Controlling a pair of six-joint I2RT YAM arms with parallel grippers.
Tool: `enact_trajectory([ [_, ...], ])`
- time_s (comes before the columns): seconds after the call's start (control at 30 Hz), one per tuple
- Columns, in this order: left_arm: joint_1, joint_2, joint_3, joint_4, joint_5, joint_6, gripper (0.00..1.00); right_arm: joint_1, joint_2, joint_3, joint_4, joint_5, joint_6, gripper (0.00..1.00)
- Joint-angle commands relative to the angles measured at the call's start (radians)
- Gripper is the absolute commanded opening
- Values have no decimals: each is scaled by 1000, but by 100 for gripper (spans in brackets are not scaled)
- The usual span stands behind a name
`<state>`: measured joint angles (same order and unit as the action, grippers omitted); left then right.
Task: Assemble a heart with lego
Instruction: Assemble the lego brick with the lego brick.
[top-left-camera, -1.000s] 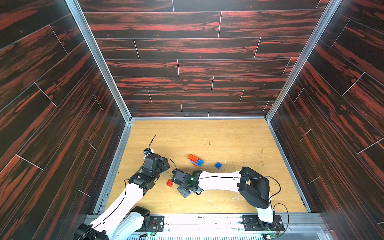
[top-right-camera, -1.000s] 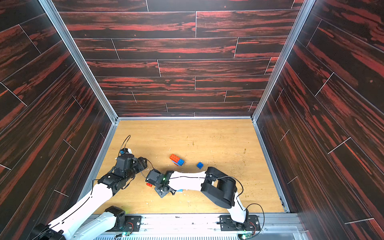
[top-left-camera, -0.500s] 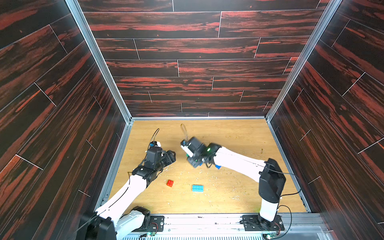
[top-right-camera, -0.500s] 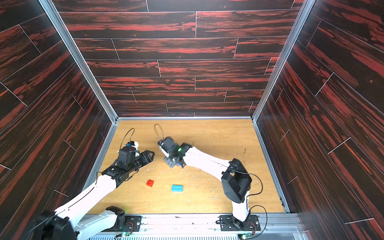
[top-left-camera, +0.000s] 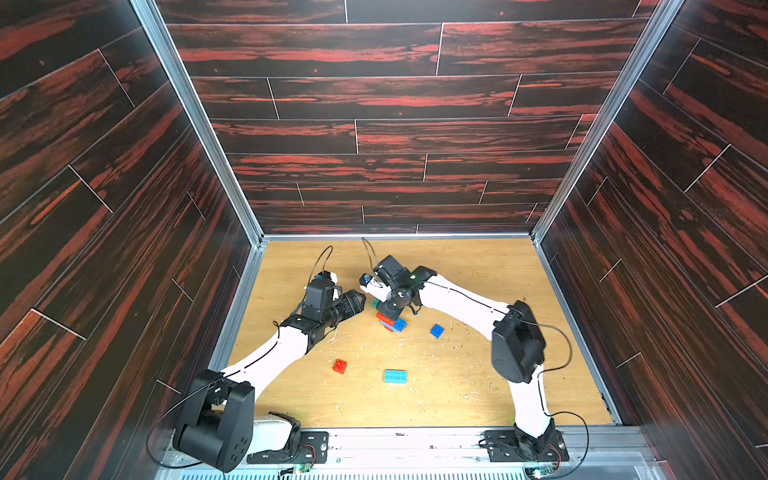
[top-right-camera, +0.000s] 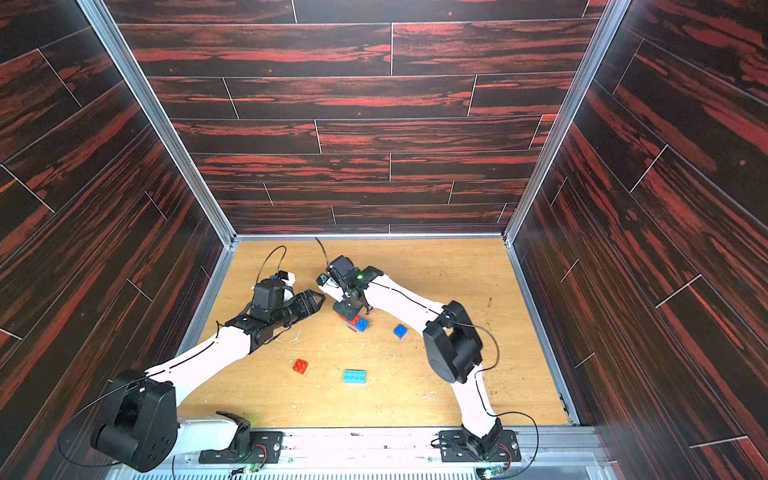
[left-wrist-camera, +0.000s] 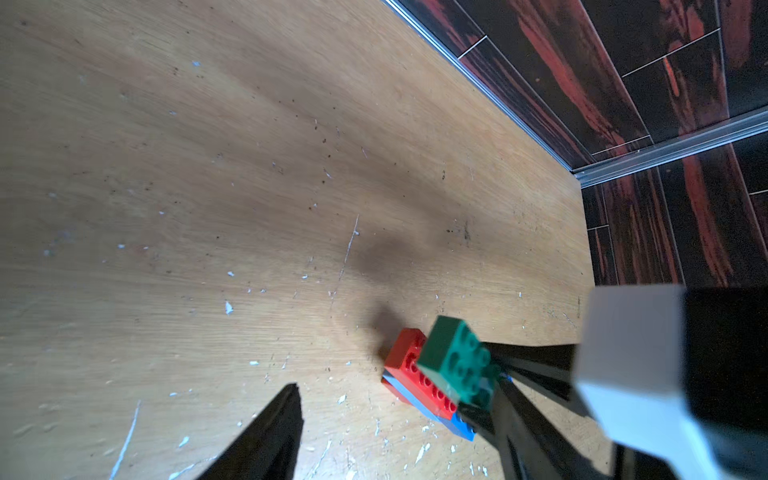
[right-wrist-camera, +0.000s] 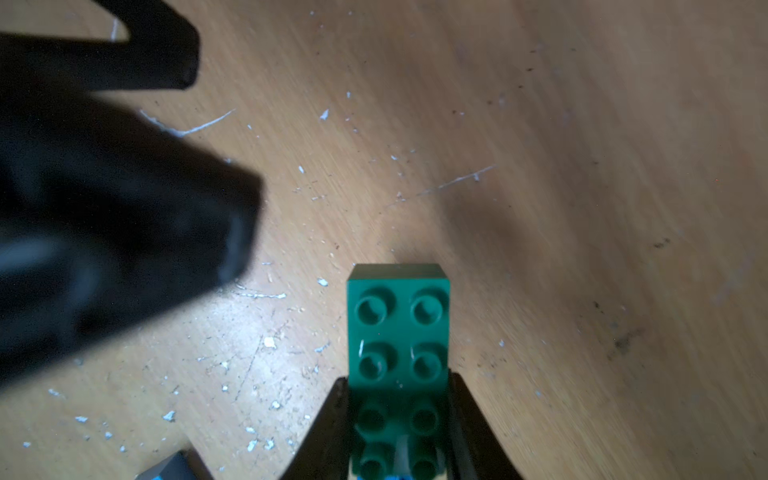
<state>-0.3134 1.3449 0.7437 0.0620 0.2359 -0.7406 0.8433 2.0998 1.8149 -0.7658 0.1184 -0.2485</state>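
Note:
The heart (top-left-camera: 391, 323) (top-right-camera: 355, 323) is a small stack of red, light-blue and dark-blue lego near the table's middle. My right gripper (top-left-camera: 383, 308) (right-wrist-camera: 398, 378) is shut on a long green brick (right-wrist-camera: 398, 328) (left-wrist-camera: 453, 357), tilted just over the stack's red top brick (left-wrist-camera: 409, 361); whether they touch I cannot tell. My left gripper (top-left-camera: 358, 300) (left-wrist-camera: 397, 385) is open, empty, just left of the stack. Loose lego on the table: a small red square (top-left-camera: 340, 366), a light-blue rectangle (top-left-camera: 395, 376), a small dark-blue square (top-left-camera: 436, 331).
Dark wood-look walls with metal rails (top-left-camera: 249, 291) close in the wooden table (top-left-camera: 478, 374) on three sides. The arm bases (top-left-camera: 523, 444) sit at the front edge. The right arm's elbow (top-left-camera: 517, 345) stands over the table's right half.
The right gripper has swung from the front, beside the red square, back over the stack, with the green brick in it. The left gripper has moved farther back and opened wider.

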Motion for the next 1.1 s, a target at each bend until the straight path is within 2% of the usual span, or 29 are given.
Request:
enact_trajectory([
  [0.0,0,19,19,17,25,12,76,0,49,59,-76,-34,-41,14],
  [0.63,0,51,6,6,12,23,76,-25,89,81,-136,-71,-67,17],
  [1.07,0,62,4,4,5,24,76,-31,111,113,-104,-42,-11,26],
])
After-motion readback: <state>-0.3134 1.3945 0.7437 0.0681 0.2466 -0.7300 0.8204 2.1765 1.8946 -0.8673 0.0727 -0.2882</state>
